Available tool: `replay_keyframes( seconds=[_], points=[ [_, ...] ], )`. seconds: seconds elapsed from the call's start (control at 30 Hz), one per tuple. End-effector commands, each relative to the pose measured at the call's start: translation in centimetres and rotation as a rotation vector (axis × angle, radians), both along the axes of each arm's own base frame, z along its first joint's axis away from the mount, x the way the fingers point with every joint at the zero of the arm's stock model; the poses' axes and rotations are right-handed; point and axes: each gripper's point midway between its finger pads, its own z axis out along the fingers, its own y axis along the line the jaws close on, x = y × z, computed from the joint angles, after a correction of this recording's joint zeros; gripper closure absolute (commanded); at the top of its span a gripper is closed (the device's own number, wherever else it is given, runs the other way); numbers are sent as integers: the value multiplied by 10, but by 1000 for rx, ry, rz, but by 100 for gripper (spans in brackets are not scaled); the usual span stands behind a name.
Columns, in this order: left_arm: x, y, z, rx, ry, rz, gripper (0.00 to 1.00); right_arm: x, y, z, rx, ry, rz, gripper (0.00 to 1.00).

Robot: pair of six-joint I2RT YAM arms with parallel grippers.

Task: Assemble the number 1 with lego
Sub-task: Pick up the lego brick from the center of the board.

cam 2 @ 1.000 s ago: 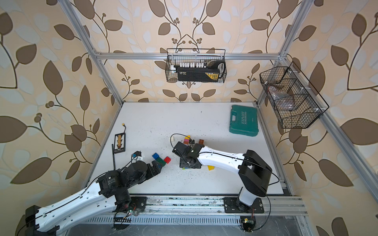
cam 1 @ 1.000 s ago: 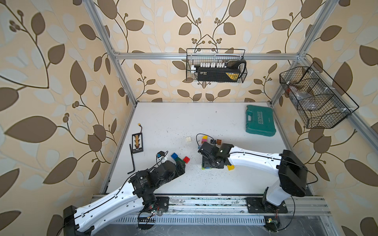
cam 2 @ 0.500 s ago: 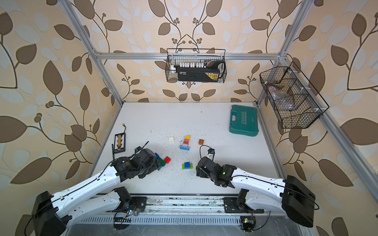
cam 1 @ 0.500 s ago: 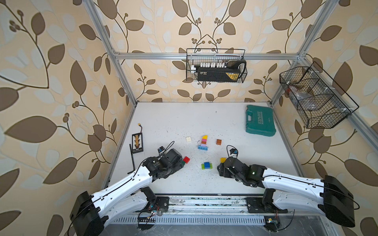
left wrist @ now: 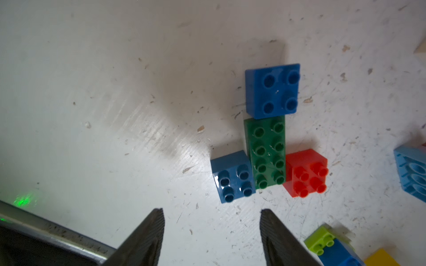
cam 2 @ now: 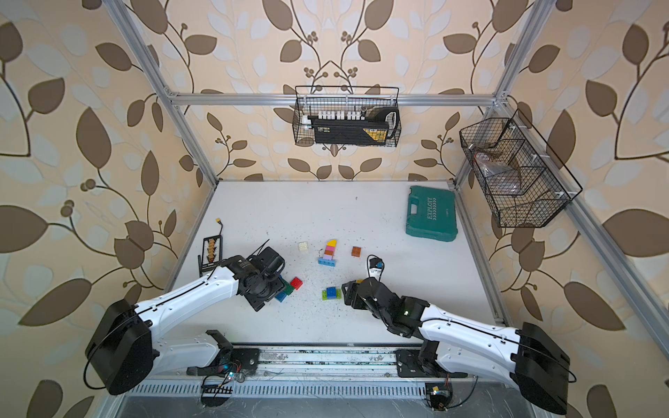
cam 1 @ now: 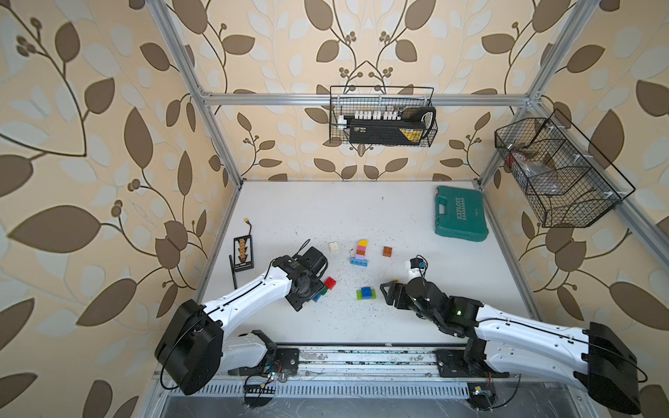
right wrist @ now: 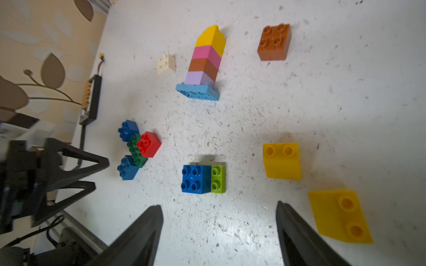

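Left arm (cam 1: 253, 293) shifted, half hiding blue brick (cam 1: 318, 297).

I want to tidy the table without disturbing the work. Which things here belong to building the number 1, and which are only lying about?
Belong to the job: stacked column; white brick; brown brick; blue-and-lime pair; blue, green and red cluster; two yellow sloped bricks.

Only lying about: teal tool case; black board with cable; two wire baskets.
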Motion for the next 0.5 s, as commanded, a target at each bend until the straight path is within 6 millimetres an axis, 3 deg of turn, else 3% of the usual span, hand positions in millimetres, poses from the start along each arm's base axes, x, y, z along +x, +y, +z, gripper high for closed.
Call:
replay_keyframes(
  seconds=[0.0,0.27,0.47],
  points=[
    [5,-8,-4,-13,30,40,34,5,-25,0,62,-63,-125,6],
    [12,-16,-25,24,98,36,36,-1,-42,4,207,-149,-159,1],
    [8,-14,-27,18,101,52,39,-1,-37,3,193,-138,-138,1]
  ],
)
